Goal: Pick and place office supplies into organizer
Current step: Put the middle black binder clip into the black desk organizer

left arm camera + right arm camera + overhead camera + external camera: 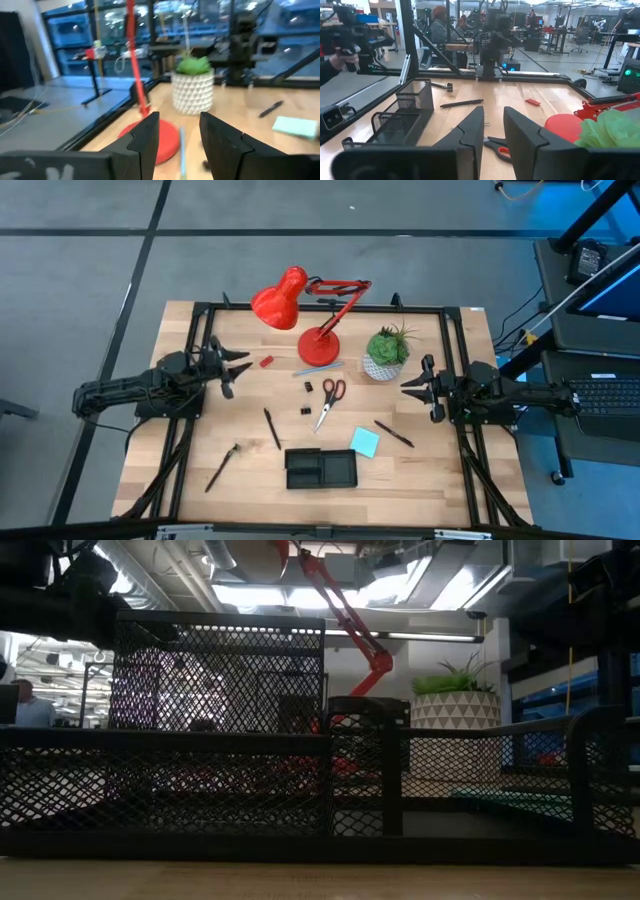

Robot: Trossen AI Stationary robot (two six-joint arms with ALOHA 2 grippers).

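- At lower centre of the high view sits the organizer (320, 469), a black compartmented tray on the wooden table (420, 480), with nothing seen inside it.
- Just to its right lies the light blue sticky-note pad (365, 442), close beside the tray's upper right corner but apart from it.
- Red-handled scissors (331, 399) lie near the frame's centre, handles toward the top, blades pointing down and left.
- Two small black clips (308, 387) rest to the left of the scissors, one above the other.
- One dark pen (272, 427) lies above and left of the tray, another (394, 433) to the right of the pad, and a third (221, 467) at lower left.
- A tiny red piece (267, 362) lies at upper left of centre, near the left gripper.
- Left gripper (238, 366) hovers at the frame's left side, its fingers (150, 137) spread with a clear gap, holding nothing.
- Right gripper (410, 386) hovers at the frame's right side beside the potted plant (387, 352); its fingers (470, 131) stand a narrow gap apart and are empty.
- Red desk lamp (305, 310) stands at upper centre, its round base next to the plant.
- A person (439, 27) shows in the room behind, upper left of the right wrist view.
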